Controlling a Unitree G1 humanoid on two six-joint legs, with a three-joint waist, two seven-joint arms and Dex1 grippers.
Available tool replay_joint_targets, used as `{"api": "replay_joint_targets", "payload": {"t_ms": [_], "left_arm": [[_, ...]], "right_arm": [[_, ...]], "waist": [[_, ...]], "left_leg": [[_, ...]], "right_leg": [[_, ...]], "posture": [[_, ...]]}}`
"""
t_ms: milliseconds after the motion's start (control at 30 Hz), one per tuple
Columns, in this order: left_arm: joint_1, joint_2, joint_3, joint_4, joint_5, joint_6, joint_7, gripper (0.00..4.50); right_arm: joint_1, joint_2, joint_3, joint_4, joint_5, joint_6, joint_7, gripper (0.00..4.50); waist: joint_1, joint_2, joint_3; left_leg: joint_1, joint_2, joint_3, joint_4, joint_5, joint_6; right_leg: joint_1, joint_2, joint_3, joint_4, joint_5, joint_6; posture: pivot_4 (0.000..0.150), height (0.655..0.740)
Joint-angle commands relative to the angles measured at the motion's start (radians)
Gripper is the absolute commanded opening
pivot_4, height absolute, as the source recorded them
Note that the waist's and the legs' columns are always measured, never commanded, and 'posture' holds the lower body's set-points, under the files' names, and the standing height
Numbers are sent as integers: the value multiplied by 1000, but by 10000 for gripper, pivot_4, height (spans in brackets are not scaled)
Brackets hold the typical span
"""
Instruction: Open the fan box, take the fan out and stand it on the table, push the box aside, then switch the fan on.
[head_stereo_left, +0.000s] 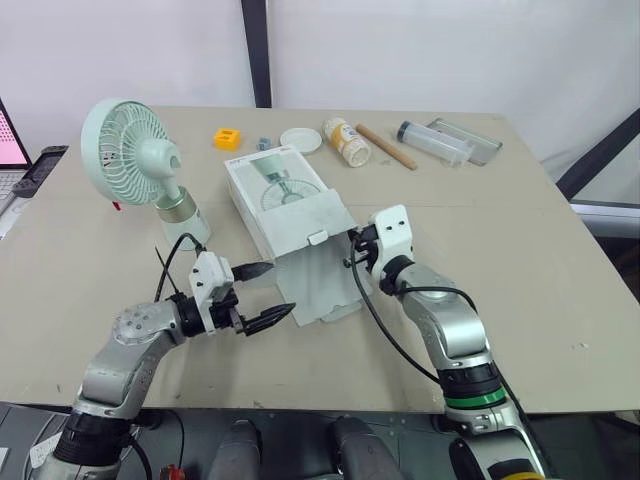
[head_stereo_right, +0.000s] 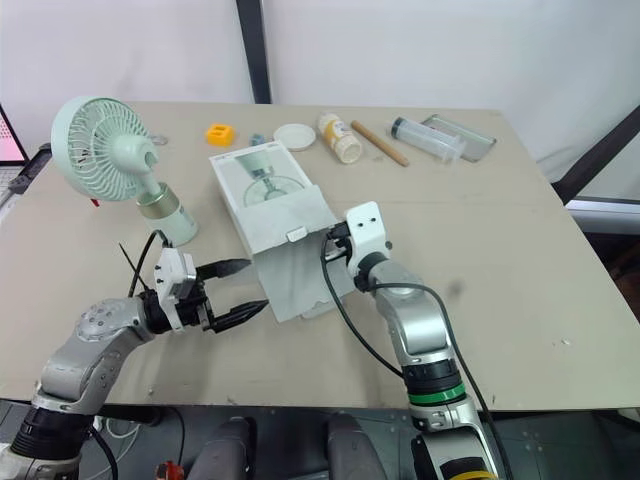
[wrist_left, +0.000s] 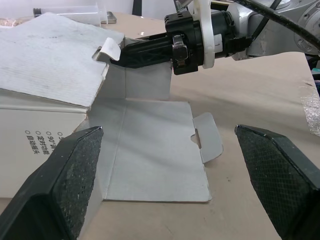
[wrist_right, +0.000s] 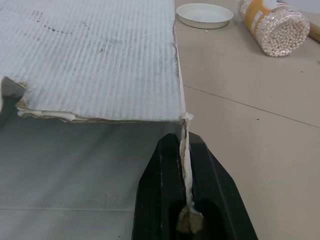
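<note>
The pale green fan (head_stereo_left: 135, 160) stands upright on the table at the left, apart from both grippers. The white fan box (head_stereo_left: 285, 195) lies in the middle with its near end open and its flap (wrist_left: 150, 150) spread flat on the table. My right gripper (wrist_right: 186, 165) is shut on the edge of the box's right side wall at the open end, also seen in the left eye view as right gripper (head_stereo_left: 352, 245). My left gripper (head_stereo_left: 278, 290) is open, just left of the spread flap, its fingers (wrist_left: 65, 175) holding nothing.
Along the table's far edge lie an orange block (head_stereo_left: 228, 138), a white lid (head_stereo_left: 300, 139), a bottle of beads (head_stereo_left: 347, 141), a wooden stick (head_stereo_left: 386, 146) and a clear tube (head_stereo_left: 432, 141). A dark device (head_stereo_left: 38, 170) sits off the left edge.
</note>
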Motion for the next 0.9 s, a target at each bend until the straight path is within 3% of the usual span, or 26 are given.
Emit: {"api": "replay_joint_targets", "payload": {"t_ms": [33, 233, 500, 900], "left_arm": [[-18, -1, 0, -14, 2, -24, -10, 45000], [-23, 0, -5, -9, 6, -32, -22, 45000], [-34, 3, -7, 5, 14, -42, -43, 45000], [-82, -20, -35, -2, -12, -34, -91, 45000]], "right_arm": [[-13, 0, -19, -20, 12, -15, 8, 376], [9, -2, -37, -46, 11, -12, 2, 376], [158, -27, -107, -261, 4, 45, -57, 376], [289, -3, -324, -403, -19, 92, -244, 376]], "waist": [[0, 0, 0], [0, 0, 0], [2, 0, 0], [2, 1, 0]], "left_leg": [[0, 0, 0, 0, 0, 0], [0, 0, 0, 0, 0, 0], [-1, 0, 0, -1, 0, 0], [-1, 0, 0, -2, 0, 0]], "right_leg": [[0, 0, 0, 0, 0, 0], [0, 0, 0, 0, 0, 0], [-1, -1, 0, -1, -1, 1], [-1, 0, 0, -1, -2, 2]], "posture": [[1500, 7400], [1500, 7400], [1500, 7400], [1500, 7400]]}}
